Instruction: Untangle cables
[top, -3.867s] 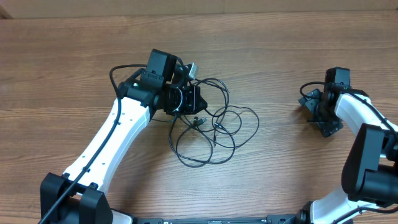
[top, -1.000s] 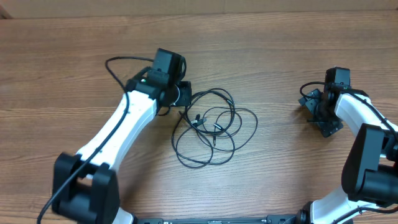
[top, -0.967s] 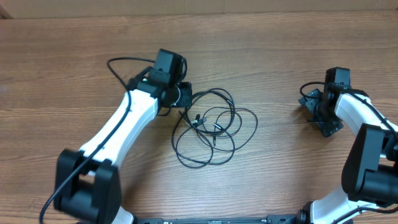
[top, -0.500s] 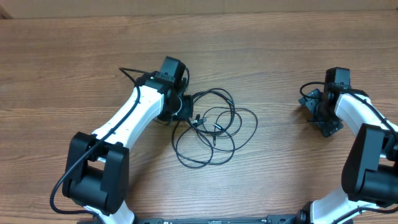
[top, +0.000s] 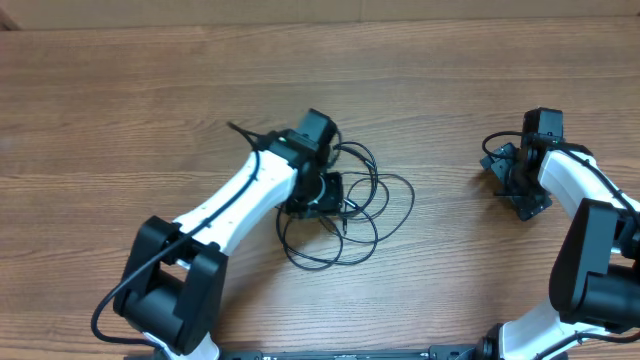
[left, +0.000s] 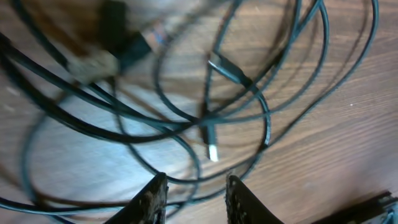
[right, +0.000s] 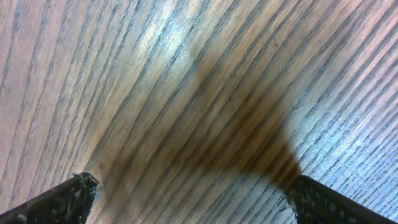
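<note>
The cables (top: 362, 203) lie in tangled loops at the middle of the bench (top: 450, 90). The left hand (top: 320, 192) hovers over their left side, fingers slightly parted, gripping nothing. Well to the right, the right hand (top: 518, 183) is spread wide.

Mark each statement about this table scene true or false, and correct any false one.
1. The cables lie in tangled loops on the wooden table. True.
2. The right claw hangs over the loops. False: it is off to the side, apart from the cables.
3. The left claw is above the tangle. True.
4. The right claw is shut. False: its fingers stand wide apart, with only wood between them.
5. A plug end with a pale tip lies among the loops. True.
</note>
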